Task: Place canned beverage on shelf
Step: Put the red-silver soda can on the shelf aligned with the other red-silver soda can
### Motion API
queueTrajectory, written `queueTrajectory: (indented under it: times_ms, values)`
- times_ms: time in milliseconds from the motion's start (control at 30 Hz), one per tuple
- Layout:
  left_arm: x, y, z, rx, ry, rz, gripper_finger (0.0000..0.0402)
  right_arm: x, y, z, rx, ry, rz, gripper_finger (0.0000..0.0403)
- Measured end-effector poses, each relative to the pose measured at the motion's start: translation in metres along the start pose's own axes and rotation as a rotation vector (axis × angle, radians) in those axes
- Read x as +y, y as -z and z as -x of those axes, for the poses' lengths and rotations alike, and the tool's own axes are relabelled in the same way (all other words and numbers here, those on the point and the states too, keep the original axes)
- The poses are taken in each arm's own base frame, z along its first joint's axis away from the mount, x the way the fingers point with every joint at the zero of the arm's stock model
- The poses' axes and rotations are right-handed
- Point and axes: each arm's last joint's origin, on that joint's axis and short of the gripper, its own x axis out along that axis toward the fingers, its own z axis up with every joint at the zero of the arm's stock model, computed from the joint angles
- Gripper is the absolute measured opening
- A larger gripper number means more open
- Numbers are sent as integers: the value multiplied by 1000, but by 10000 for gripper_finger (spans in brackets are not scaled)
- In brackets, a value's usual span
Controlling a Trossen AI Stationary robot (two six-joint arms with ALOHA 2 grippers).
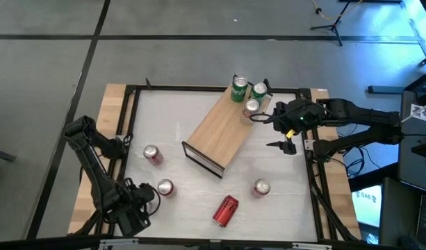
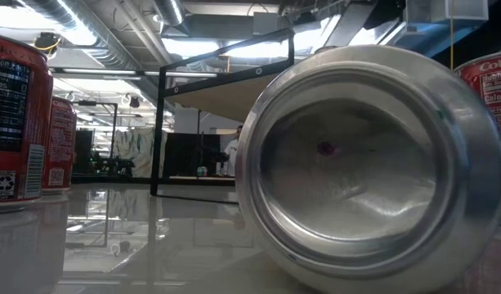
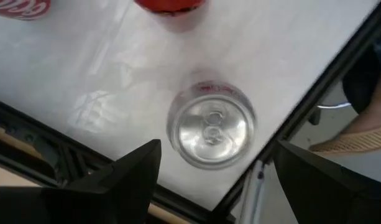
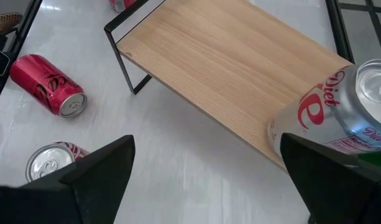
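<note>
1. The right gripper (image 1: 285, 132) hovered beside the far end of the shelf (image 1: 219, 132), its fingers (image 4: 97, 180) spread wide with nothing between them.
2. Just ahead of those fingers a silver Diet Coke can (image 4: 339, 106) stood upright on the shelf's wooden board, close to its edge (two green cans (image 1: 239, 89) stood next to it at that same end).
3. Farther out from the right gripper, down on the white table (image 1: 199, 194), a red Coca-Cola can (image 4: 47, 84) lay on its side, and another can (image 4: 50, 162) stood upright nearer the gripper.
4. The left gripper (image 1: 140, 212) waited at the table's near left corner, its fingers (image 3: 125, 180) partly parted and gripping nothing.
5. Directly in front of the left gripper an upright red-banded can (image 3: 210, 127) stood on the table, framed between its fingers but apart from them.
</note>
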Motion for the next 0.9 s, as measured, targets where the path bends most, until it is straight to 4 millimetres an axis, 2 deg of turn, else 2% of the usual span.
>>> queueTrajectory:
  times_ms: [500, 900]
  values:
    - [1, 2, -22, 19, 11, -1, 298, 0, 0, 0, 4, -1, 4, 397]
    - [-5, -1, -14, 24, 53, 20, 298, 0, 1, 0, 12, -2, 4, 397]
